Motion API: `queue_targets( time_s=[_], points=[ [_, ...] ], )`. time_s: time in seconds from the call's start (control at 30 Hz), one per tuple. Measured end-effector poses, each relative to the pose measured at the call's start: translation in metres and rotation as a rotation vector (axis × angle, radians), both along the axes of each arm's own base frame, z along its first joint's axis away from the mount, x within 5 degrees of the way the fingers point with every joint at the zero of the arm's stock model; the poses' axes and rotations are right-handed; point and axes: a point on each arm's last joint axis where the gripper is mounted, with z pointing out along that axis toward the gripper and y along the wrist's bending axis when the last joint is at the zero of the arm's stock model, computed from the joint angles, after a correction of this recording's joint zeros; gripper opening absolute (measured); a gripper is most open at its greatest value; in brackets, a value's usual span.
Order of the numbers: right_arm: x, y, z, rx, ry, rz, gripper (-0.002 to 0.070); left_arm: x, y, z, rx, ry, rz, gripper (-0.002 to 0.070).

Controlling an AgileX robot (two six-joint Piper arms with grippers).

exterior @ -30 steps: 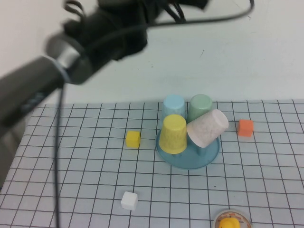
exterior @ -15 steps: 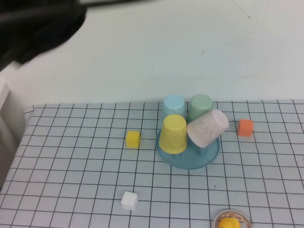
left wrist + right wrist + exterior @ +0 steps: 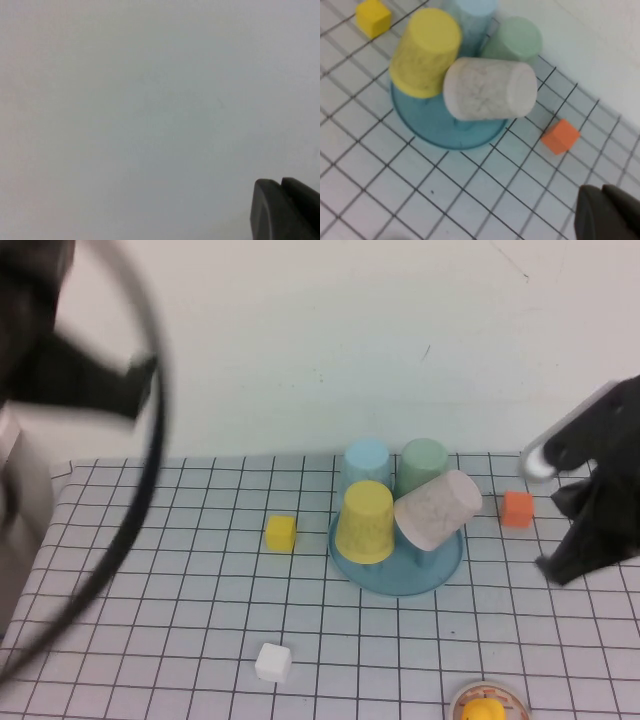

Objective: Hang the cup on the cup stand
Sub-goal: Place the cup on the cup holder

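The pale pink cup [image 3: 437, 508] hangs on the cup stand [image 3: 397, 576], tilted steeply: its long axis runs from the closed base, which points up and toward the robot's right and the far side, down to the mouth, which faces the middle of the teal dish. In the right wrist view the cup [image 3: 489, 89] lies almost on its side above the stand's blue base [image 3: 431, 131], its flat bottom turned toward the orange cube [image 3: 560, 135]. A yellow cup [image 3: 366, 521] sits mouth-down on the stand just beside the pink one, touching it at the near side, and a light blue cup [image 3: 366, 466] and a pale green cup [image 3: 422, 466] stand inverted behind them. On the gridded tabletop [image 3: 180, 600] a yellow cube [image 3: 280, 532] lies to the left of the stand, a white cube [image 3: 272, 662] nearer the robot, and the orange cube [image 3: 516, 508] to the right, each apart from the stand. The right end effector [image 3: 607, 212] hovers closed and empty to the right of the stand, near the orange cube, touching nothing. The left end effector [image 3: 285, 209] is raised well to the left against the plain wall, closed and empty too.
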Motion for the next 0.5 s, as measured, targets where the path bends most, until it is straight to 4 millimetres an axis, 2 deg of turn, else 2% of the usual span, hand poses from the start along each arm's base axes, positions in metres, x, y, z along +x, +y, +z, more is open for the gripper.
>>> queue_targets(
  time_s=[0.13, 0.3, 0.5],
  points=[
    [0.024, -0.004, -0.022, 0.051, 0.052, 0.017, -0.0001, -0.02, 0.006, -0.029, -0.092, 0.043, -0.116, 0.0],
    [0.054, 0.014, -0.06, 0.017, 0.08, 0.094, -0.0001, -0.036, 0.002, -0.063, -0.145, 0.092, -0.295, 0.0],
    [0.098, 0.035, -0.085, 0.022, 0.074, 0.11, -0.0001, -0.043, -0.005, -0.093, -0.183, 0.168, -0.411, 0.0]
  ],
)
